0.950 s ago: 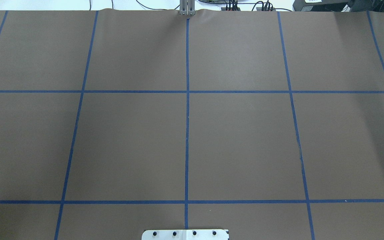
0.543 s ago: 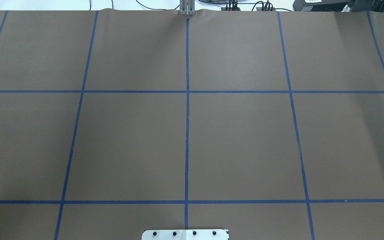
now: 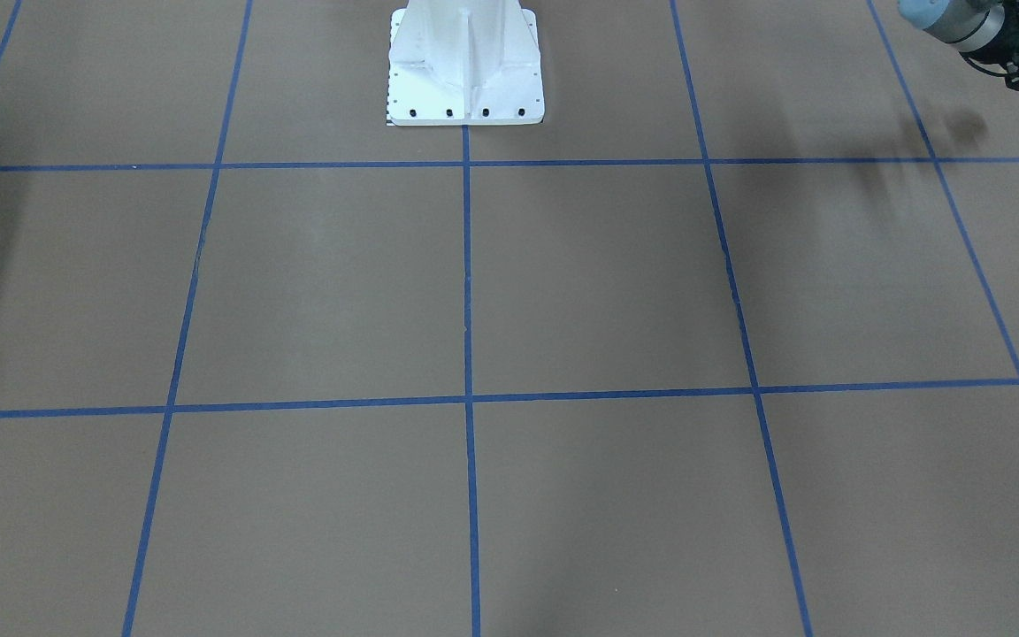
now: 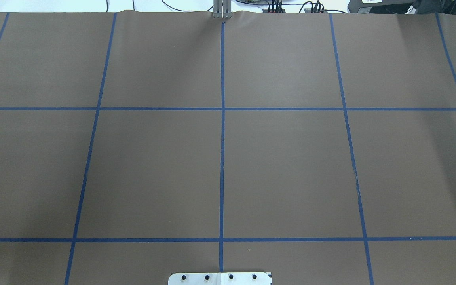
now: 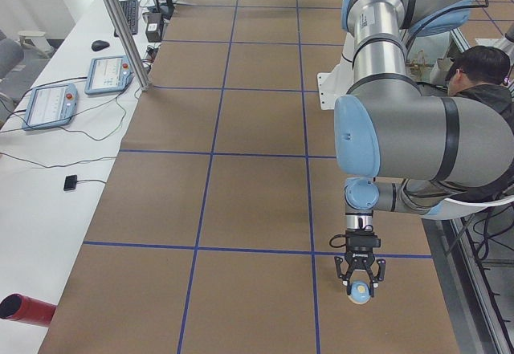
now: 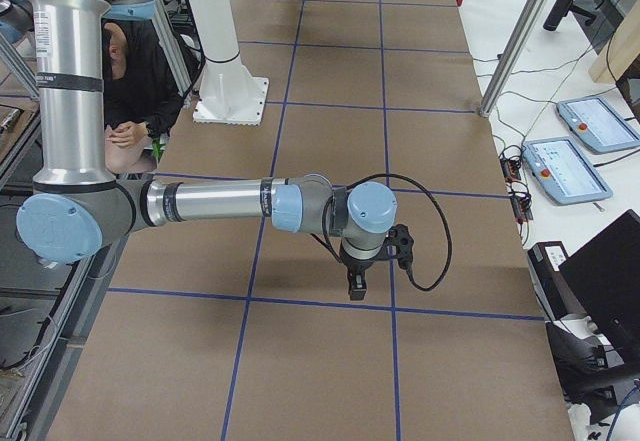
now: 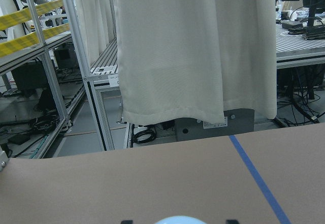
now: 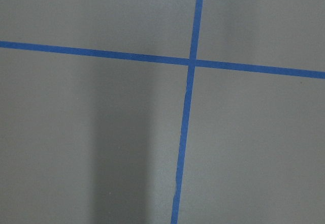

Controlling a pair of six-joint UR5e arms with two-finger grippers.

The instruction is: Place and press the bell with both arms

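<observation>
Currently: left gripper [image 5: 360, 285] pinches bell [image 5: 359, 292] above brown table [image 5: 241, 209]; right gripper [image 6: 357, 291] hangs near tape cross [image 8: 192, 61], claw state not discernible.

Bright even light, soft shadows, sharp focus
</observation>
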